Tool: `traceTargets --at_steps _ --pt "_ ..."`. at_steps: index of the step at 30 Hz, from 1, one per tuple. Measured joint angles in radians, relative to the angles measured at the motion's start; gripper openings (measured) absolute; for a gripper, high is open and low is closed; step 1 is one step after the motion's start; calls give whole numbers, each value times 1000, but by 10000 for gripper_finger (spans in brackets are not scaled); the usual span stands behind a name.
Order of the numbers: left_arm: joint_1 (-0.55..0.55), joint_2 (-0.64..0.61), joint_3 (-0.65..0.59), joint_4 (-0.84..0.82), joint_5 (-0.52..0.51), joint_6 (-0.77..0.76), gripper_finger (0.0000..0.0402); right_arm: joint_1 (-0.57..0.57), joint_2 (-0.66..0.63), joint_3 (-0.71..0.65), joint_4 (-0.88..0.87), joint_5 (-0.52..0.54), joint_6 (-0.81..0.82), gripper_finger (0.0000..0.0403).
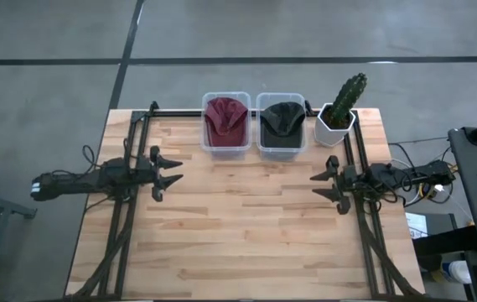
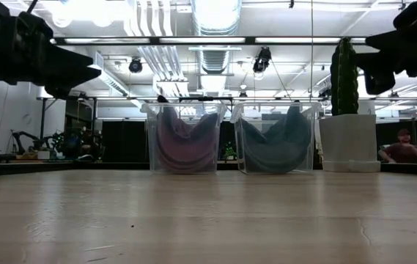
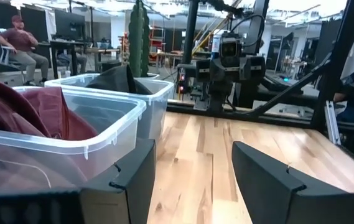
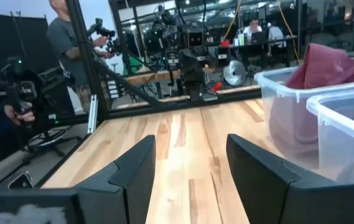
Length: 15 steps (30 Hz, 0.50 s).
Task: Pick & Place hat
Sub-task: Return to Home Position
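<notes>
A: Fingers (image 3: 133, 180) on both arms?
B: Half open, nothing gripped. The left gripper (image 1: 173, 170) is parked at the left edge of the table (image 1: 246, 235), the right gripper (image 1: 315, 184) at its right.
A: Hat?
B: The red cap (image 1: 225, 119) is stuffed in the left transparent bin (image 1: 226, 152).

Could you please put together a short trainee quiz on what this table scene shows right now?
1. True or false: the left tool grips a red cap.
2. What lies in the right-hand transparent plastic bin? A) a dark cap B) a red cap C) nothing
3. Complete: the green cactus in its white pot stands beside the ___ bin.
Key: 1 false, it is open and empty, like the right tool; 2 A; 3 right-hand.
</notes>
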<state>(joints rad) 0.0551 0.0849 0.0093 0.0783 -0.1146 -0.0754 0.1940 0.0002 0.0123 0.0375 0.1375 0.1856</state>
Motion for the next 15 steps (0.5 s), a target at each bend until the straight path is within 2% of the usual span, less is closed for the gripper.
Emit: traceTargets --at_steps 15 --pt "0 0 -1 -44 -7 43 204 0 2 0 -9 0 -71 192"
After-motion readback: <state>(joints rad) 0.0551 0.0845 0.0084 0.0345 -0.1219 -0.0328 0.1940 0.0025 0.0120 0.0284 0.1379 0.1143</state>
